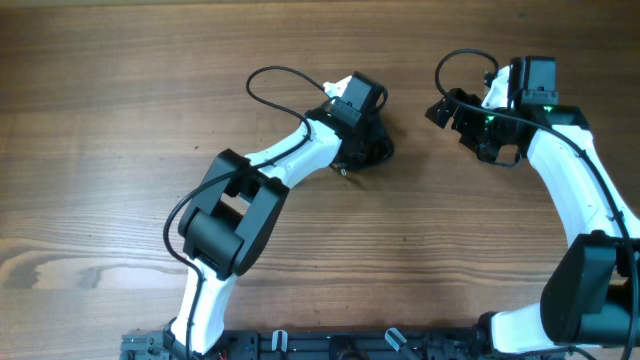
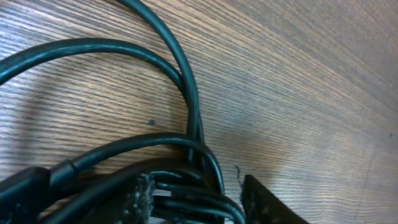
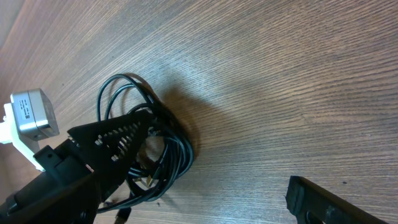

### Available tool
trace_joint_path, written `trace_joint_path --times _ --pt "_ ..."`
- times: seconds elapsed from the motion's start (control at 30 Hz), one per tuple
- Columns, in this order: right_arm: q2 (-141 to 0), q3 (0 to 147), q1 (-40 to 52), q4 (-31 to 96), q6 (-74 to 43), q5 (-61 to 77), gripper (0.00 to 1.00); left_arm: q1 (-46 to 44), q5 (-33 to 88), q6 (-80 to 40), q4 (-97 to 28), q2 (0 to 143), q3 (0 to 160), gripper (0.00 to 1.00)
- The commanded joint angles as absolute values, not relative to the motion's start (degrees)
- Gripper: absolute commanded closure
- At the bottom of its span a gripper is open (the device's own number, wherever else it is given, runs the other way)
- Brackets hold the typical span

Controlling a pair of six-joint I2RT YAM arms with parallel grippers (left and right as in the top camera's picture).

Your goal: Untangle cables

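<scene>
Cables: we're seeing the cables (image 1: pixel 372 152) bunched in one knotted clump, just right of centre in the overhead frame, lying on the table (image 1: pixel 120 120).
Clump detail: in the left wrist view, two loops are arching out toward the upper left, and several strands are crossing and stacking along the bottom edge.
Left gripper: we're finding the left gripper (image 2: pixel 196 186) sitting down in the clump, w/ strands running between its fingers. We can't tell whether it's clenched on them or only astride them.
Right gripper: the right gripper (image 1: pixel 458 128) is hanging released, jaws wide, nothing in it. It's at the upper right of the overhead frame, apart from the clump.
Done: we're judging nothing as separated. No cable is lying on its own, and all loops are sharing the one knot.
Left: we're reckoning nearly all of it, i.e. securing a hold, teasing each strand out, then laying the cables apart.
Stage: we're calling this early, approx. the first grab on the bundle.
Unclear: we aren't making out how many cables are in there, nor where the plugs are sitting.
</scene>
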State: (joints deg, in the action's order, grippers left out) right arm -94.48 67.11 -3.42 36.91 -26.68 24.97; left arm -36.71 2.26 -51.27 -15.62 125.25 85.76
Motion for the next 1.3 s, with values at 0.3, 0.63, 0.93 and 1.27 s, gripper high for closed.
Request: trace_joint_path --times 0.3,0.63,0.93,1.27 --pt "-93.2 67.9 -3.4 37.1 -25.4 23.9 0.03 -36.8 0.3 -46.1 -15.6 130.3 86.0 0.48" --pt "-93.2 67.9 -3.4 36.8 -25.5 23.7 0.03 -36.4 3.7 -41.8 -37.5 129.8 94.0 0.44" --pt "-93.2 67.9 -3.4 36.9 -25.5 23.7 0.03 -33.3 25.4 -27.3 -45.7 129.5 94.2 0.51" --pt "-93.2 67.9 -3.4 36.5 -25.4 23.7 0.03 -27.8 29.2 -12.4 -50.3 122.7 94.2 0.38"
